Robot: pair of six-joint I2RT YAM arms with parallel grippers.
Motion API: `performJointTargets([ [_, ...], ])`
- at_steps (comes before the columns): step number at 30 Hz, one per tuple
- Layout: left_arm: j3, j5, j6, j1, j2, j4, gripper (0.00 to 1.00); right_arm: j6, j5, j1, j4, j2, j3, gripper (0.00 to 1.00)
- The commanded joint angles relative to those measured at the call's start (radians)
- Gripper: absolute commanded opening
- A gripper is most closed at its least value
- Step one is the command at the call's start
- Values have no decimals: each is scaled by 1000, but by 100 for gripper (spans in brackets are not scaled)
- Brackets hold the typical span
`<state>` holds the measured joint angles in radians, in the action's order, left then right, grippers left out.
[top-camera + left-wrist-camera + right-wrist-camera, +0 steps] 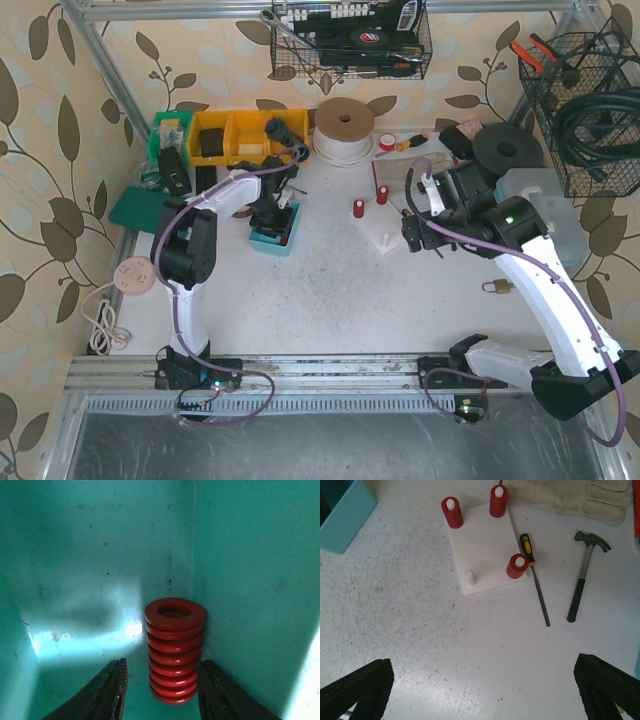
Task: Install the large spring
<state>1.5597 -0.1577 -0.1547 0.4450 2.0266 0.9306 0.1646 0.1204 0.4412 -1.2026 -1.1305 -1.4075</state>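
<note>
A large red spring lies on its side in the corner of a teal bin, against its right wall. My left gripper is open inside the bin, one finger on each side of the spring's coils, with a gap on the left. In the top view the left gripper is down in the bin. A white peg plate holds three red springs and one bare peg. My right gripper is wide open and empty above the table near the plate; it also shows in the top view.
A hammer, a yellow-handled file and a work glove lie right of the plate. A padlock, a tape roll, yellow bins and a black disc sit around the table.
</note>
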Motion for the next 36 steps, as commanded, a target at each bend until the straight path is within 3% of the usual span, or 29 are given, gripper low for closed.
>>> performJointTargets([
  [1, -12, 31, 28, -3, 21, -9, 43, 15, 19, 6, -11, 11, -1, 98],
  [15, -84, 121, 44, -3, 28, -56, 36, 13, 20, 5, -10, -3, -7, 98],
  [21, -68, 136, 67, -3, -5, -56, 20, 12, 33, 5, -14, 10, -4, 98],
  [31, 9, 129, 53, 0, -205, -3, 10, 47, 58, -13, -16, 0, -84, 100],
  [36, -8, 104, 55, 15, -343, -58, 9, 87, -52, -39, 20, -54, -118, 99],
])
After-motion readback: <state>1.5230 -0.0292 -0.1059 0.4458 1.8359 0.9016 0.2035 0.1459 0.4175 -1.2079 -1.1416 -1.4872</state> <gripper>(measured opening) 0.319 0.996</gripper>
